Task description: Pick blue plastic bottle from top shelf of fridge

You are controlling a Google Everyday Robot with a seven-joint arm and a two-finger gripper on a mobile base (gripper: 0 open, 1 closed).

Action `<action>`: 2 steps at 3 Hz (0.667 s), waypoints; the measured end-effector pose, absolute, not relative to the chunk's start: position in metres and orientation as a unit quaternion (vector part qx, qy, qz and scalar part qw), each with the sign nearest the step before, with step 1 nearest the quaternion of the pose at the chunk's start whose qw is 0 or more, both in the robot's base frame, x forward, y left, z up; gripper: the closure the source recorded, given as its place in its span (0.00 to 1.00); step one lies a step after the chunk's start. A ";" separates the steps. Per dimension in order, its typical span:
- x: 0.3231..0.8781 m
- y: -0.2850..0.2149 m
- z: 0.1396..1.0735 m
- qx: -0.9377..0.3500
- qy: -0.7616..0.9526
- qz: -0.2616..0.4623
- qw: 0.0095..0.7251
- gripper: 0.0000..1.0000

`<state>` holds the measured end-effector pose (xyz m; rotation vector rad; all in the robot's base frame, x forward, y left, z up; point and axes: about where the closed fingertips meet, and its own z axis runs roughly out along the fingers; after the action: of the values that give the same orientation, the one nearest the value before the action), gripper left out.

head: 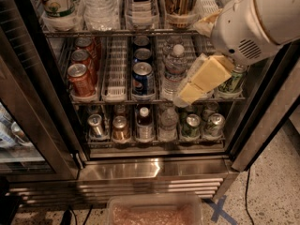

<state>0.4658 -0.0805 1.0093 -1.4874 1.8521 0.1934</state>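
The fridge [154, 168] stands with its door open. On the top shelf [117, 32] stand a green-and-white 7UP bottle [57, 0], a ribbed clear water bottle [99, 3], the bottle with the wide white label [140, 3], which I take for the blue plastic bottle, and a brown-drink bottle [181, 1]; only their lower parts show. My gripper [193, 89], cream-coloured on a white arm [255, 20], hangs in front of the middle rack at the right. It is below and right of the white-label bottle and touches nothing I can see.
The middle rack holds red cans [80, 78], a Pepsi can [143, 77], a small water bottle [174, 69] and a green can [232, 82]. The lower rack holds several cans and small bottles. The glass door [33, 107] stands open at left. A clear bin [154, 212] sits on the floor.
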 end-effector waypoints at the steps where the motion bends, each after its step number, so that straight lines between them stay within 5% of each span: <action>1: 0.462 -0.069 1.011 -0.562 0.719 0.078 0.402 0.00; 2: 0.456 -0.034 1.021 -0.528 0.708 0.092 0.459 0.00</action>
<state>0.4559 -0.0335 1.0209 -1.2993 1.7444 0.2274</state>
